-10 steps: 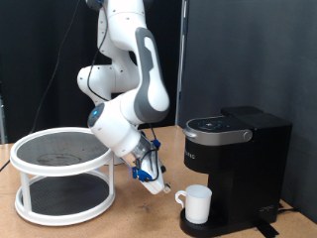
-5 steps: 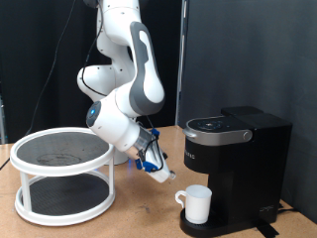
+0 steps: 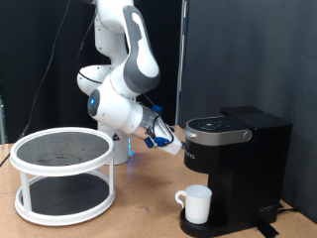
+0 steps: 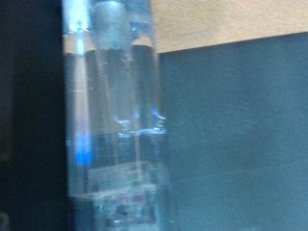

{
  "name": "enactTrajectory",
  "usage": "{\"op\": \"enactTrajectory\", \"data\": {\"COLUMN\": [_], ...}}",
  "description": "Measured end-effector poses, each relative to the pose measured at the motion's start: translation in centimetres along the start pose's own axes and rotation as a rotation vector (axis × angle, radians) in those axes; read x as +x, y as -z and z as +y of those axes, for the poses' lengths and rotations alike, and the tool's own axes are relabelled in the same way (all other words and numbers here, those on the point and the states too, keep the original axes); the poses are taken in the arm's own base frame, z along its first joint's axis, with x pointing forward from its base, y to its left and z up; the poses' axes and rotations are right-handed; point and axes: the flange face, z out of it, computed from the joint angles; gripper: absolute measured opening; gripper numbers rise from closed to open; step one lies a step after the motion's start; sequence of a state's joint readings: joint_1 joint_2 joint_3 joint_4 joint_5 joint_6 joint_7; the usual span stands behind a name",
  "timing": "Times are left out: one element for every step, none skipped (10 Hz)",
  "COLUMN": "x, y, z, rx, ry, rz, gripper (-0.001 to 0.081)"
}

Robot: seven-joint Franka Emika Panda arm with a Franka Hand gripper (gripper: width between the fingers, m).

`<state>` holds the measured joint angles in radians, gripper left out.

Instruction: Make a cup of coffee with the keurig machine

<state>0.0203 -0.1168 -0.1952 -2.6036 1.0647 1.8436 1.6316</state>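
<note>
Gripper: the gripper [image 3: 168, 142] sits at mid-frame in the exterior view, raised above the table and just left of the machine's upper front; whether its fingers are apart or together I cannot tell. The wrist view is blurred; it shows a pale finger [image 4: 111, 96] with blue glints against a dark panel, and nothing visible between the fingers.
Contact: the gripper tip is at the machine's top left edge; touching or just short of it cannot be told.
Arm: one white arm [image 3: 124, 69], rising in the upper middle of the frame and bending down to the right.
Machine: one black machine [image 3: 238, 164] at the right of the frame, lid down, standing on the table.
Cup: one white cup [image 3: 197, 203] at the lower right, upright on the machine's round base beneath the brew head, handle to the left. It is well below the gripper and apart from it.
Stand: one white two-tier round stand [image 3: 63, 174] at the lower left, with dark mesh shelves.
Table: one wooden table [image 3: 139, 213] carries the machine and the stand.
</note>
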Motion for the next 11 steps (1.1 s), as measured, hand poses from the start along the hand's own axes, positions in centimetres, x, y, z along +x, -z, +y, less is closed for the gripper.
{"op": "enactTrajectory", "data": {"x": [-0.2,-0.3,-0.4,-0.4,-0.5,-0.8,-1.1,-1.6,-2.0,-2.5,-2.9], "y": [0.3,0.6,0.9,1.2,1.5,1.7,2.1,2.5,3.0,3.5,4.1], "z": [1.0,2.1,3.2,4.2,5.4,6.6,7.8,8.9,10.0,11.2,12.3], "rx": [-0.005,-0.012,-0.012,-0.009,-0.018,-0.035,-0.054,-0.074,-0.088,-0.105,-0.117], "ry": [-0.005,-0.011,-0.020,-0.030,-0.036,-0.027,-0.010,0.010,0.031,0.046,0.052], "rz": [0.026,0.045,0.057,0.069,0.069,0.063,0.050,0.026,-0.006,-0.032,-0.052], "gripper": [0.0734,0.0734,0.0734,0.0734,0.0734,0.0734,0.0734,0.0734,0.0734,0.0734,0.0734]}}
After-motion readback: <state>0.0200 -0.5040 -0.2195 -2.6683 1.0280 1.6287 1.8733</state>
